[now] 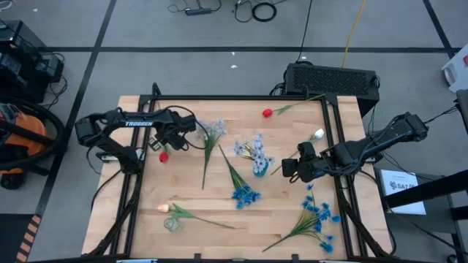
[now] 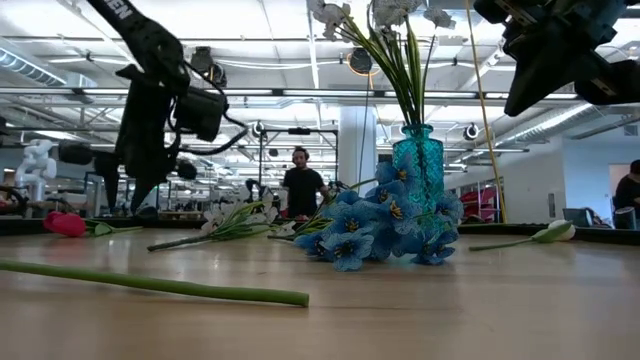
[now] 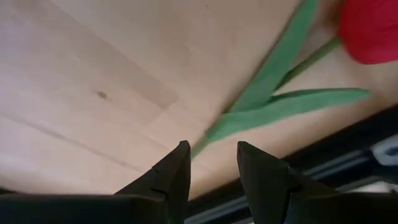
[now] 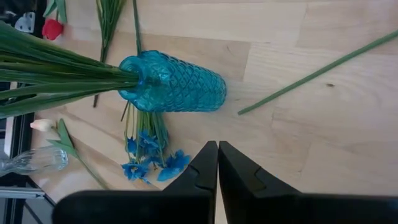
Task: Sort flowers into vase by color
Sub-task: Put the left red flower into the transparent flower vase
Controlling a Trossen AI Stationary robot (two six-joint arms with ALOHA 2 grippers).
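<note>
A red tulip [image 1: 163,155] lies on the table near its left edge; the left wrist view shows its red head [image 3: 372,28] and leafy green stem [image 3: 273,106]. My left gripper [image 3: 211,146] hangs open just above it, pointing steeply down, a finger on either side of the stem without touching. A blue glass vase [image 1: 259,168] at mid-table holds pale grey-blue sprays [image 1: 248,148]. My right gripper [image 4: 217,146] hovers shut and holding nothing to the vase's right. A second red tulip [image 1: 268,112] and a white tulip [image 1: 319,134] lie farther back.
Bright blue sprays lie near the vase [image 1: 245,195] and at the near right [image 1: 318,215]. A pale spray [image 1: 214,131] lies left of centre. A cream tulip [image 1: 164,207] rests beside a small clear glass vase [image 1: 172,224] near the front left. Black rails [image 1: 131,190] frame the table.
</note>
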